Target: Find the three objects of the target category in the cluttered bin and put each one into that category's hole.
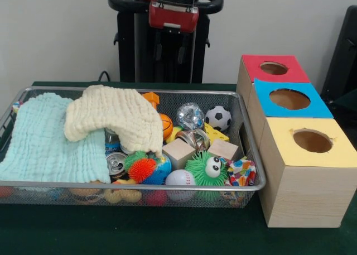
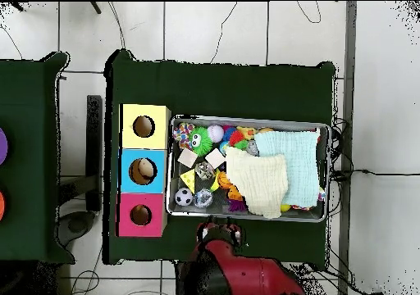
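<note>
Behind the wire bin [image 1: 252, 171], drawn back above the desk [image 1: 167, 232]: gripper [image 1: 173, 12], jaws open. Balls like the soccer ball [image 1: 218, 118] crowded among clutter, near the cream cloth [image 1: 117, 118]; likely to snag cloth or roll from grasp.

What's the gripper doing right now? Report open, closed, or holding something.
Gripper: drawn back above the wire bin, holding nothing visible; it is open.

I work in a robotics lab: my green-covered table [image 2: 221, 87] stands on a pale tiled floor [image 2: 213, 29] strewn with loose cables [image 2: 361, 173].
</note>
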